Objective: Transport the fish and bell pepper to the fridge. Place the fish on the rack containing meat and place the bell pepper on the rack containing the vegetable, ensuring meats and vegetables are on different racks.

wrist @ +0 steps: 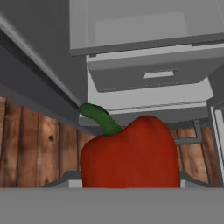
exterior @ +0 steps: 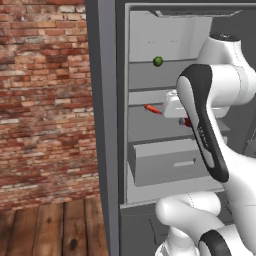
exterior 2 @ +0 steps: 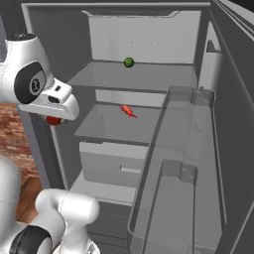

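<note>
Hand: the hand (exterior: pixel 186 121) is clamped on the bell pepper (wrist: pixel 131 153), carried in front of the open fridge (exterior 2: pixel 54 64) at about middle-shelf height.
Top rack: the vegetable (exterior: pixel 158 61), a green ball, sits alone on the rack containing the vegetable (exterior 2: pixel 149 77).
Middle rack: an item (exterior 2: pixel 128 111) lies here, whether fish or meat I cannot tell; I can make out no other beside it.
Progress: pepper has reached the fridge but is not yet shelved; lifting it to the top rack remains. Whether the fish is stowed I cannot tell.
</note>
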You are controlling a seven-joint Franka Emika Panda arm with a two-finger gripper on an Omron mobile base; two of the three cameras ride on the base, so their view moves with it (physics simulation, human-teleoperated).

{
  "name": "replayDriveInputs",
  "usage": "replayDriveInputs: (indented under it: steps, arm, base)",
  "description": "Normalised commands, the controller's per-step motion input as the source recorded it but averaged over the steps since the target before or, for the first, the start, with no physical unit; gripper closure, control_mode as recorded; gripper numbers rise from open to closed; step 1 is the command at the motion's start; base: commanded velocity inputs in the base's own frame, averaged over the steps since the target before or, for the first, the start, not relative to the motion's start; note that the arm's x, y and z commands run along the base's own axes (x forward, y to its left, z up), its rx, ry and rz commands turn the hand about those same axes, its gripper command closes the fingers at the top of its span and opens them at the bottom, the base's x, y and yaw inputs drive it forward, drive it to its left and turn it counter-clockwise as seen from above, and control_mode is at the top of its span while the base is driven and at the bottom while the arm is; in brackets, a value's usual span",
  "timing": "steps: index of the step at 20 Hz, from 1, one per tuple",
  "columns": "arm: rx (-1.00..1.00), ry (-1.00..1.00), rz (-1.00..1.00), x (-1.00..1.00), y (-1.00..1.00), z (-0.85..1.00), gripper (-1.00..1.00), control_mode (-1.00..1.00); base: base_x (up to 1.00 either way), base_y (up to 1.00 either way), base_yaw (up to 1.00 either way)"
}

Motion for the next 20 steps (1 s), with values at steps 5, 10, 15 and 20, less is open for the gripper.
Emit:
replayDriveInputs:
  steps: [5, 10, 15, 20]
  arm:
    - [0.01, -0.21, 0.02, 0.42, -0.52, 0.02, 1.0, -1.0]
    - [0.0, -0.31, 0.0, 0.58, -0.35, 0.03, 1.0, -1.0]
    - [0.02, -0.09, 0.0, 0.77, -0.32, 0.15, 1.0, -1.0]
    - [0.0, 0.0, 0.0, 0.77, -0.19, 0.35, 1.0, -1.0]
  base:
    - [0.0, 0.0, 0.0]
    - [0.0, 0.0, 0.0]
    - [0.0, 0.0, 0.0]
    - [0.0, 0.0, 0.0]
